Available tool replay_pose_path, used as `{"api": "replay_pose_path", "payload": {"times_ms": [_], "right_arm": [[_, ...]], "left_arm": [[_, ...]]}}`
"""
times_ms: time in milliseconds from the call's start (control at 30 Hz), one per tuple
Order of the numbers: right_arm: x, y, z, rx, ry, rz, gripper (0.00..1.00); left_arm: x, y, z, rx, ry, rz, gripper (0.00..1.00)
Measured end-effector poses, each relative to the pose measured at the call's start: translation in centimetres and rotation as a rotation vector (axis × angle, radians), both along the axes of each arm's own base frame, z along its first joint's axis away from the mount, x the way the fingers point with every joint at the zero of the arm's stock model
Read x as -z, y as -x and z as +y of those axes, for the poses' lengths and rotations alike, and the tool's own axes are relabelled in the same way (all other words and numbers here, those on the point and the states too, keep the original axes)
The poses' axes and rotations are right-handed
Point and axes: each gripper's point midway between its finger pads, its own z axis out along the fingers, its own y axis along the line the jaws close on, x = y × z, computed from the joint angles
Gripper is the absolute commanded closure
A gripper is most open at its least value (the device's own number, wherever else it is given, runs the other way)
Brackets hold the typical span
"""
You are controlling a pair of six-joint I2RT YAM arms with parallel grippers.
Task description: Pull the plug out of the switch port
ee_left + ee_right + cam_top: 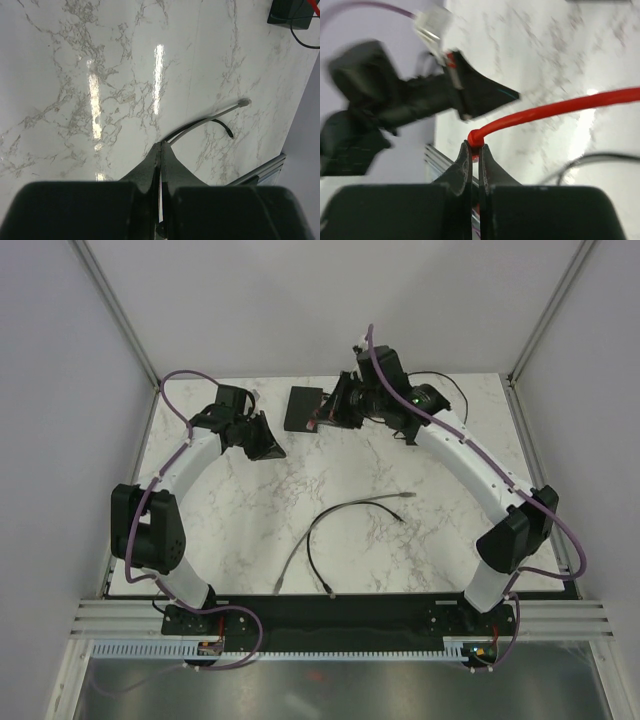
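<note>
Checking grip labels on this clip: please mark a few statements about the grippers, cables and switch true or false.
1. The right gripper is shut on the thin red cable. True.
2. The left gripper holds the grey cable with the clear plug. False: it is shut on nothing; that cable lies on the white marble table.
3. A thin black cable lies beside the grey one. True.
4. The flat matte-black switch box sits by the arm bases. False: it sits at the table's far edge.

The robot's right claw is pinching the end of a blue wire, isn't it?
Not blue. The wire is red, as the right wrist view shows. The rest is right: the right gripper is pinched shut on the wire's end.
</note>
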Motion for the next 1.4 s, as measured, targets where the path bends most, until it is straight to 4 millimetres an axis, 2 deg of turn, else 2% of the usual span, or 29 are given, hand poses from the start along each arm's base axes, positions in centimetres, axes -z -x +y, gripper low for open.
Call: {"api": "replay_pose_path", "payload": {"times_ms": [67, 133, 200, 267, 400, 500, 600, 633, 667, 767, 833, 867, 1000, 1100, 1133, 1167, 1300, 1400], "right_arm": [[4.6, 0.8, -0.5, -0.022, 0.089, 0.081, 0.99], [10.1, 2.3, -1.6, -0.048, 0.197, 0.197, 0.95], [14.0, 3.8, -2.4, -0.084, 0.266, 0.287, 0.94], [17.2, 5.2, -3.0, -0.129, 0.31, 0.371, 0.93], [20.9, 7.3, -3.2, -0.219, 0.327, 0.481, 0.95], [21.6, 8.1, -2.7, -0.286, 0.308, 0.508, 0.91], [21.1, 8.7, -1.8, -0.358, 0.272, 0.502, 0.7], [21.0, 8.9, -1.5, -0.381, 0.264, 0.499, 0.69], [21.3, 9.0, -1.3, -0.402, 0.261, 0.502, 0.59], [22.5, 9.4, -1.1, -0.431, 0.267, 0.527, 0.43], [23.2, 9.3, -1.2, -0.433, 0.278, 0.541, 0.4], [23.3, 9.2, -1.4, -0.428, 0.282, 0.546, 0.33], [23.5, 7.5, -3.1, -0.364, 0.294, 0.54, 0.35], [23.7, 4.6, -6.0, -0.229, 0.343, 0.512, 0.53], [23.6, 3.2, -7.5, -0.164, 0.363, 0.496, 0.69], [23.3, 1.7, -8.9, -0.1, 0.382, 0.475, 0.73], [21.2, -4.7, -14.3, 0.159, 0.415, 0.39, 0.69], [20.3, -8.3, -17.3, 0.289, 0.417, 0.339, 0.69]], "left_arm": [[0.2, 0.1, 0.0, 0.0, -0.001, 0.006, 0.98], [0.3, 0.2, 0.0, 0.0, -0.002, 0.009, 0.98], [0.3, 0.2, 0.0, 0.0, -0.002, 0.01, 0.98], [0.3, 0.2, 0.0, 0.0, -0.002, 0.009, 0.98], [0.3, 0.2, 0.0, 0.0, -0.002, 0.01, 0.98], [0.3, 0.2, 0.0, 0.0, -0.002, 0.009, 0.98], [0.3, 0.2, 0.1, -0.002, -0.002, 0.009, 0.98], [0.3, 0.2, 0.2, -0.003, -0.002, 0.009, 0.98], [0.3, 0.1, 0.3, -0.006, -0.002, 0.009, 0.98], [0.3, 0.0, 0.6, -0.014, -0.002, 0.009, 0.98], [0.3, -0.1, 0.8, -0.02, -0.001, 0.009, 0.98], [0.3, -0.2, 0.9, -0.022, -0.001, 0.009, 0.98], [0.3, -0.3, 1.2, -0.029, -0.001, 0.01, 0.98], [0.3, -0.3, 1.3, -0.032, -0.001, 0.009, 0.98], [0.3, -0.3, 1.3, -0.033, -0.001, 0.009, 0.98], [0.3, -0.3, 1.3, -0.033, -0.001, 0.009, 0.98], [0.3, -0.3, 1.3, -0.032, -0.001, 0.01, 0.98], [0.3, -0.3, 1.3, -0.032, -0.001, 0.01, 0.98]]}}
